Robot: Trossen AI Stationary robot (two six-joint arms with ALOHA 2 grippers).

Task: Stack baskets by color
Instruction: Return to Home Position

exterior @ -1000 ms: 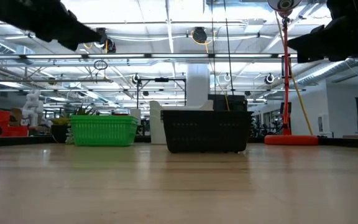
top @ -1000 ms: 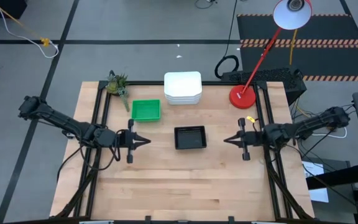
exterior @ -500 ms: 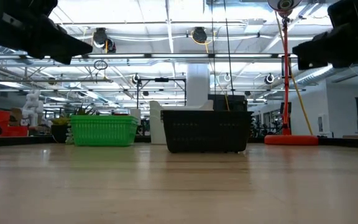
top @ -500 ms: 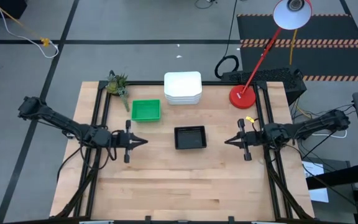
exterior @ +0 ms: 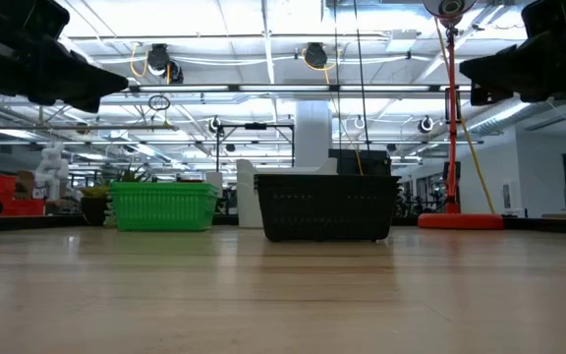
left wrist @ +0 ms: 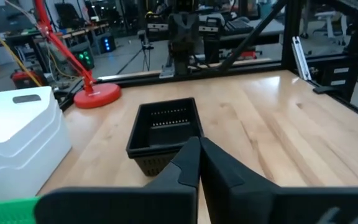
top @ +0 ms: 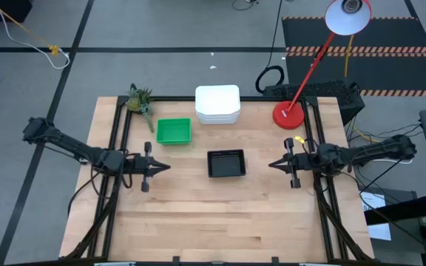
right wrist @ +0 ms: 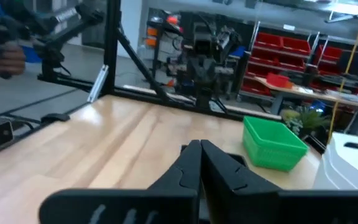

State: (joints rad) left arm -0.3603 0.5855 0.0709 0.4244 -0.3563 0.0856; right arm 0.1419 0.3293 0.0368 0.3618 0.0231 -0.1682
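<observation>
A black basket stack [top: 226, 163] sits at the table's middle. A green basket stack [top: 173, 131] stands farther back on the left, and a white basket stack [top: 217, 103] rests at the far edge. My left gripper [top: 168, 167] hovers shut to the left of the black baskets, pointing level at them. My right gripper [top: 271, 165] hovers shut on their right, also pointing level at them. In the left wrist view the shut fingertips [left wrist: 194, 144] stand before the black baskets [left wrist: 165, 130]. The right wrist view shows the green baskets [right wrist: 272, 143] beyond the shut fingertips [right wrist: 194, 147].
A red round lamp base [top: 288, 114] with its slanting red pole stands at the far right. A small green plant [top: 140, 99] sits at the far left corner. Black frame rails run along both table sides. The near half of the wooden table [top: 220, 222] is bare.
My left gripper has drawn back toward the table's left edge and sunk a little, staying shut. The baskets have not moved.
</observation>
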